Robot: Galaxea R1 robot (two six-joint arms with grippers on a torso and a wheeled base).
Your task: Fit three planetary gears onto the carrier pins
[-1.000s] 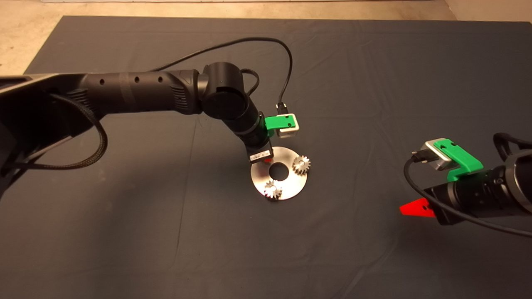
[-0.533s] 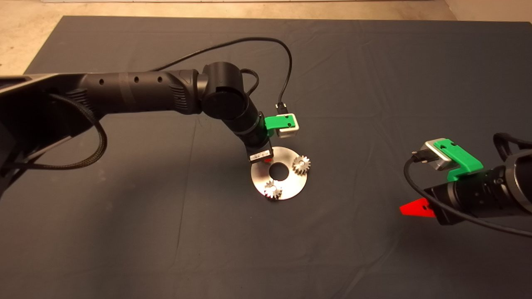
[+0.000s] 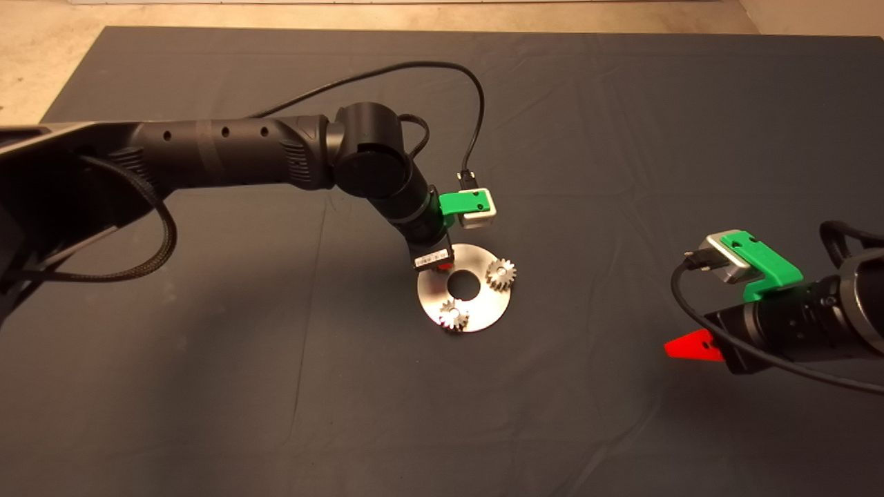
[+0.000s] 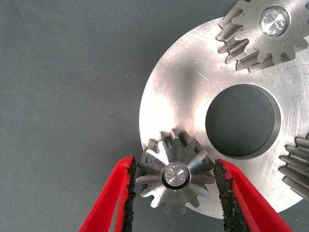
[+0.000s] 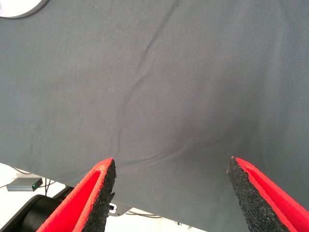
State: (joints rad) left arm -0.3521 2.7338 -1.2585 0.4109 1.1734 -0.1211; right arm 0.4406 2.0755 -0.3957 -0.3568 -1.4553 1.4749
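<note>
The shiny carrier disc (image 3: 483, 304) lies mid-mat. Two planetary gears (image 3: 501, 274) (image 3: 454, 315) sit on its pins. My left gripper (image 3: 443, 265) is down over the disc's far left edge and hides the third gear there. In the left wrist view the gripper (image 4: 175, 164) has its pads (image 4: 129, 186) against the teeth of the third gear (image 4: 159, 164). That gear sits on a carrier pin (image 4: 175, 175), whose tip shows in the bore. Another gear (image 4: 263, 29) with its pin (image 4: 273, 20) and the edge of the last gear (image 4: 297, 164) show on the disc (image 4: 178, 96).
My right gripper (image 3: 690, 345) waits open and empty over bare mat at the right. Its wrist view (image 5: 171, 164) shows wrinkled mat, a sliver of the disc (image 5: 19, 7), and the floor past the mat's edge. The left arm's cable (image 3: 476, 110) loops above the disc.
</note>
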